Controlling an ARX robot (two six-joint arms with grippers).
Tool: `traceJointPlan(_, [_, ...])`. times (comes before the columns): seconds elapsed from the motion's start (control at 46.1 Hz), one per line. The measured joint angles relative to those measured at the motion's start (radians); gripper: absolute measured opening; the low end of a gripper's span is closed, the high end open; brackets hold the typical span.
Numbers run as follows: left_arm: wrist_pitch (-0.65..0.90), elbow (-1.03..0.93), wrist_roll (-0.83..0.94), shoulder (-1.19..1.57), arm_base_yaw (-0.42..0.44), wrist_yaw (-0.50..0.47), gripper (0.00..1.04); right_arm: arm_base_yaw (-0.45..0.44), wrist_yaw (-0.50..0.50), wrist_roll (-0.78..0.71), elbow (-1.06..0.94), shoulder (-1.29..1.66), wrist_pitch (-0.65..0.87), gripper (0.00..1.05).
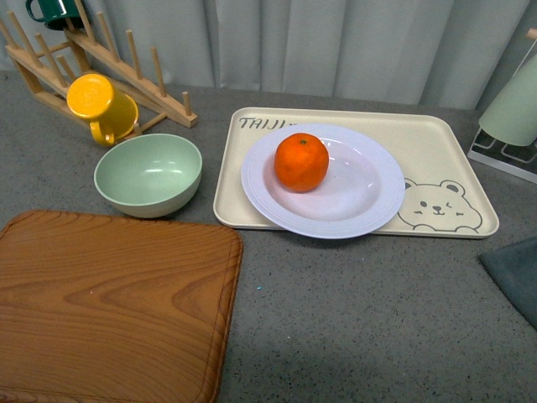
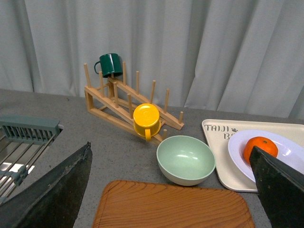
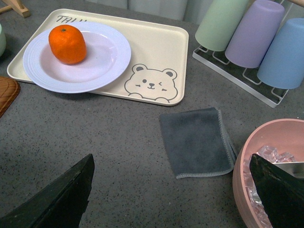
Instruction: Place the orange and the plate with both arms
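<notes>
From the front, neither arm shows; one orange [image 1: 301, 162] sits in the one white plate [image 1: 352, 197], toward its far-left side, and the plate rests on the bear-print tray [image 1: 436, 151]. That looks to me like the placing is finished, or else not yet begun; I cannot tell which. One green bowl [image 1: 148, 175] and one wooden board [image 1: 109, 302] lie on the grey worktop [image 1: 361, 319], one yellow mug on the wooden rack. At the left wrist, the left claw [image 2: 171, 190] stands wide open and empty, bowl ahead between its fingers, orange ahead toward one finger. At the right wrist, the right claw [image 3: 171, 194] is likewise open and empty, one grey cloth [image 3: 197, 141] just ahead, plate farther off, three upturned cups [image 3: 256, 33] beyond.
</notes>
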Motion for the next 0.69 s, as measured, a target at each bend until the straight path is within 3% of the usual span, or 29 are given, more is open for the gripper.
traceJointPlan(0.13, [0.0,0.0,0.0,0.0,0.0,0.0,0.98,0.0,0.0,0.0,0.0,0.0,0.0,0.96])
traceJointPlan(0.195, [0.0,0.0,0.0,0.0,0.0,0.001,0.98,0.039,0.089,0.041,-0.037,-0.047,0.096,0.9])
traceJointPlan(0.26, [0.0,0.0,0.0,-0.001,0.0,0.0,0.98,0.113,0.204,0.108,-0.113,-0.157,0.27,0.8])
traceJointPlan(0.347, [0.0,0.0,0.0,0.0,0.0,-0.002,0.98,0.147,0.219,0.161,-0.127,-0.222,0.37,0.67])
traceJointPlan(0.694, [0.0,0.0,0.0,-0.001,0.0,-0.002,0.98,0.154,0.232,0.212,-0.13,-0.229,0.383,0.05])
